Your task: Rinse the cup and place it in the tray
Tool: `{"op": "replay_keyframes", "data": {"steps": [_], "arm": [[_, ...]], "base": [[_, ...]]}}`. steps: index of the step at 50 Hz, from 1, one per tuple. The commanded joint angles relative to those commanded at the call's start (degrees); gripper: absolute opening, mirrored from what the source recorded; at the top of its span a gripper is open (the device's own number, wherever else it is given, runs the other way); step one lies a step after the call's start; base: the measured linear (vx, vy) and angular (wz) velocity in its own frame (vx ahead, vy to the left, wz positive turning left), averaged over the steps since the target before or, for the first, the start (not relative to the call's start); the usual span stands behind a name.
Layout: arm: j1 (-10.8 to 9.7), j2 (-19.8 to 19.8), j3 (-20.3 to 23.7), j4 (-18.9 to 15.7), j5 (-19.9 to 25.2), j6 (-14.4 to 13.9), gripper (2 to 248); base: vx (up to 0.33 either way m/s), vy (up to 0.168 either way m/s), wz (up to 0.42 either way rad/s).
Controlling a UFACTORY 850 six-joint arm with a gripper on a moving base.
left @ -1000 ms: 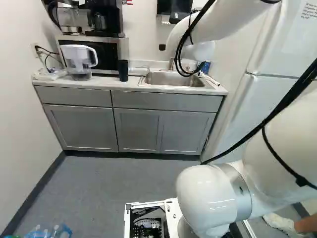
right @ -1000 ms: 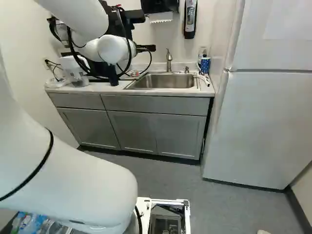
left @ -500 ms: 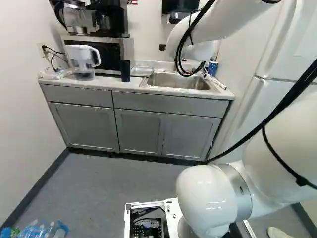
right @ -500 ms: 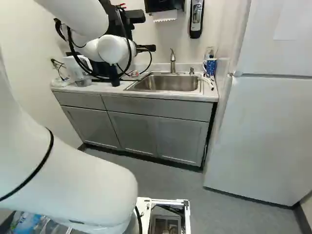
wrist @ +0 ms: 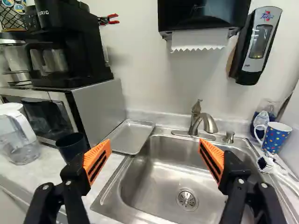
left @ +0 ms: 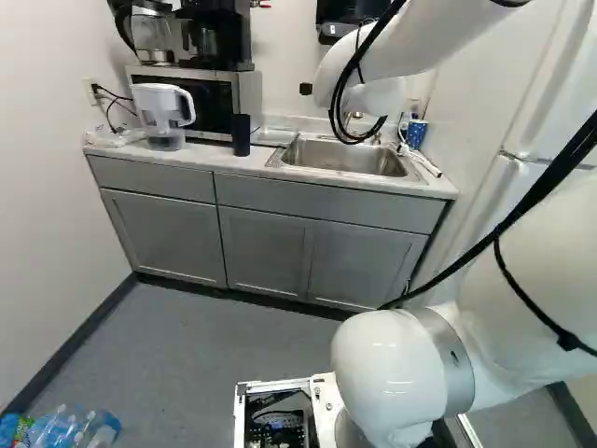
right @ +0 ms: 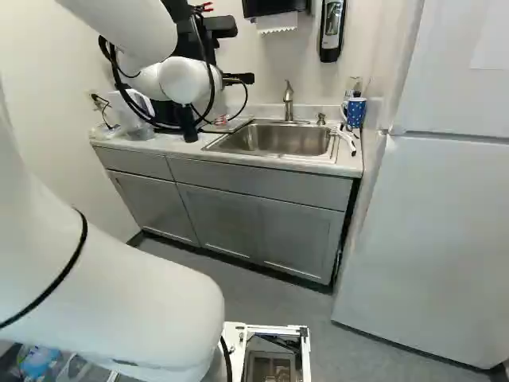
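At about ten o'clock from my black hand with orange pads [wrist: 155,156] stands a dark, straight-sided cup [wrist: 72,145], upright on the pale counter [wrist: 30,179]. I take it as the one to rinse, though a blue mug with coloured dots [wrist: 276,136] waits near two o'clock, so I can't be certain. Just beyond the dark cup is the silvery microwave [wrist: 100,107]; at eleven, the shallow metal tray [wrist: 128,136] lies by the steel sink [wrist: 152,179], and the brushed-metal faucet [wrist: 202,122] is near twelve. No water shows from it.

My hand's two fingers are spread wide, gripping nothing. I judge we're on the approach, with picking up still to do. Next I'd swing towards ten o'clock, line up with the cup's sides and close gently, minding the microwave, before carrying it under the faucet.
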Motion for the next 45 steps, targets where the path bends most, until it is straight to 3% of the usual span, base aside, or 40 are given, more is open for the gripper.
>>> {"op": "replay_keyframes", "data": {"steps": [45], "arm": [[0.0, 0.0, 0.0, 0.0, 0.0, 0.0, 247]], "base": [[0.096, -0.094, 0.008]]}}
